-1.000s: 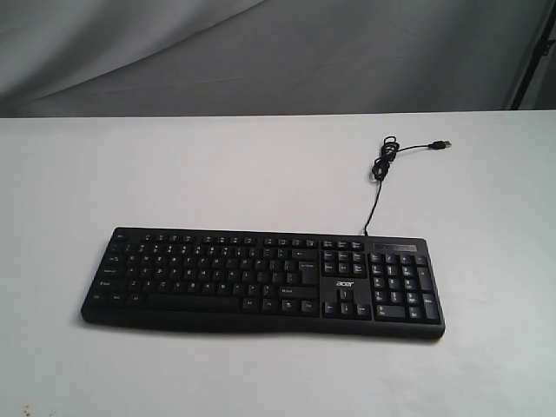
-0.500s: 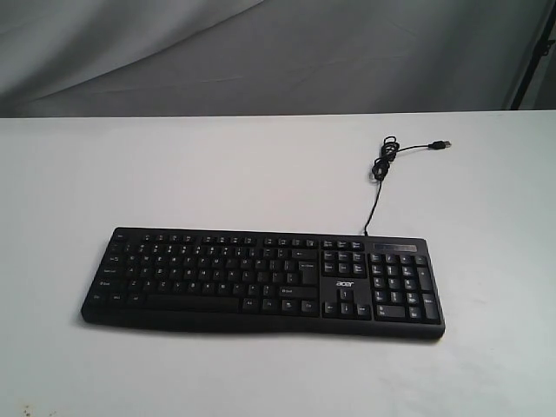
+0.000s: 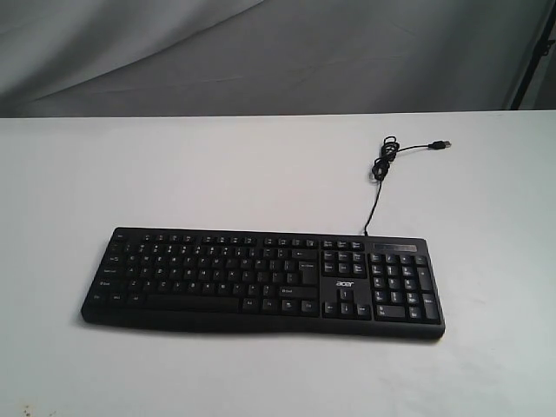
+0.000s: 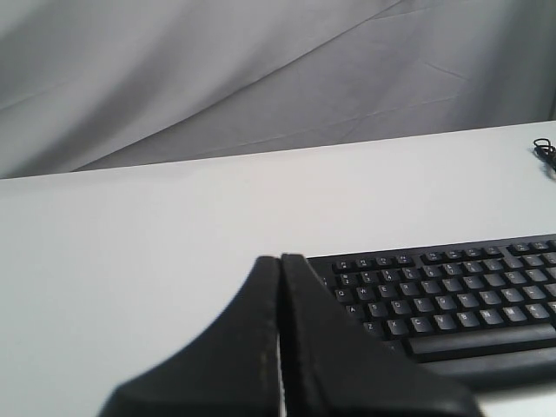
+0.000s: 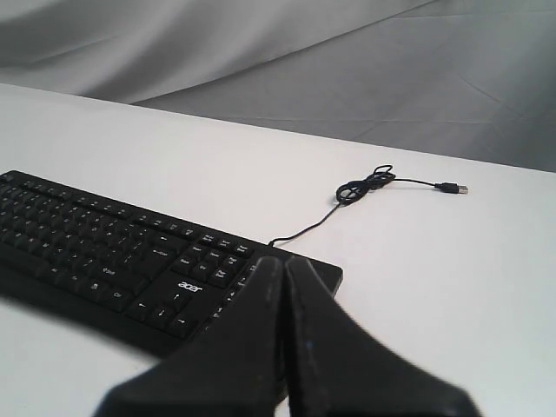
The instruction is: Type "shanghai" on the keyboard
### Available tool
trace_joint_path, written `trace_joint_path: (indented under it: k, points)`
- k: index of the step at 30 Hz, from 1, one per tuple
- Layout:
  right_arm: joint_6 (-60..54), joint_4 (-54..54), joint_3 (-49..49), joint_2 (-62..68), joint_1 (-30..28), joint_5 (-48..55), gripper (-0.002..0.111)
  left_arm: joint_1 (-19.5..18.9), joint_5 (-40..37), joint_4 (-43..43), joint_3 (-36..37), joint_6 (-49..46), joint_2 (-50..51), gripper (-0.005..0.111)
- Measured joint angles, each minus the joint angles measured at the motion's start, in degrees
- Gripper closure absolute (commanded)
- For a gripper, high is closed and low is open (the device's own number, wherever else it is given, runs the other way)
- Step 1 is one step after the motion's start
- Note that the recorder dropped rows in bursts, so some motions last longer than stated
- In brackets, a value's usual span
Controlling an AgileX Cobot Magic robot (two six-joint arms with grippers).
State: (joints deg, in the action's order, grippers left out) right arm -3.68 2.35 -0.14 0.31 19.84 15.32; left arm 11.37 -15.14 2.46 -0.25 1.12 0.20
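Rigid, light and low: a wide black plastic keyboard (image 3: 261,282) with white legends and a number pad, flat on the plain white tabletop (image 3: 217,165). Probably apt to skid on that smooth surface under any sideways shove, so best pressed straight down. Nothing to grasp here; only single keycaps to touch, shallow, springy by the look of them, and packed closely enough to catch two at once with a broad tip. Trailing from the far edge, a thin black USB cable (image 3: 375,195), loosely coiled, plug lying free: soft, and no anchor against sliding.

Left black gripper (image 4: 280,261): jaws pressed together, nothing between them. Ahead of its tip and off toward the other arm, the keyboard's letter end, clearly apart, no contact.

Right black gripper (image 5: 285,262): likewise closed and empty, tip in line with the number-pad corner, height above it impossible to judge. Letter block off toward the left arm's side, coiled cable well beyond the tip.

Neither gripper visible in the exterior view. No key pressed at this moment; first letter "s" probably nearer the left gripper.
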Motion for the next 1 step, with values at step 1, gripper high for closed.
trace_joint_path:
  k: [1]
  points:
    - [0.00, 0.00, 0.00, 0.00, 0.00, 0.00, 0.108, 0.00, 0.00, 0.00, 0.00, 0.00, 0.00, 0.107]
